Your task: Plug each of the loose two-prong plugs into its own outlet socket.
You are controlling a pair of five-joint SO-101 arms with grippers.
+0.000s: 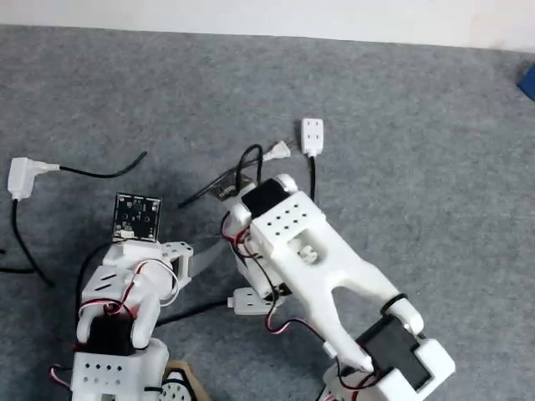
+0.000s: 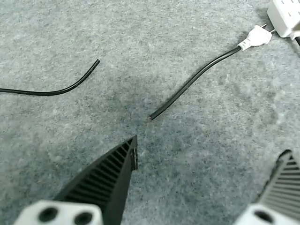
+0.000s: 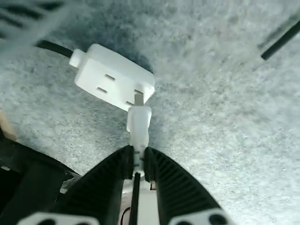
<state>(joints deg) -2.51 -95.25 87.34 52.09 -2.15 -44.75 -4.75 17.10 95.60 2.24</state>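
My right gripper (image 3: 138, 153) is shut on a small white two-prong plug (image 3: 139, 123). Its prongs touch the end of a white outlet socket (image 3: 114, 77) lying on the grey carpet. In the high view this socket (image 1: 251, 301) lies under the right arm (image 1: 309, 251). A second white socket (image 1: 312, 135) lies farther back, with a loose white plug (image 1: 278, 151) on a black cable just beside it. The left wrist view shows the same plug (image 2: 255, 36) and socket (image 2: 286, 16), well beyond my open left gripper (image 2: 209, 147), which holds nothing.
A white angled plug block (image 1: 21, 177) with a black cable lies at the far left. Loose black cable ends (image 2: 150, 117) rest on the carpet ahead of the left gripper. A blue object (image 1: 528, 79) sits at the right edge. Open carpet lies to the right.
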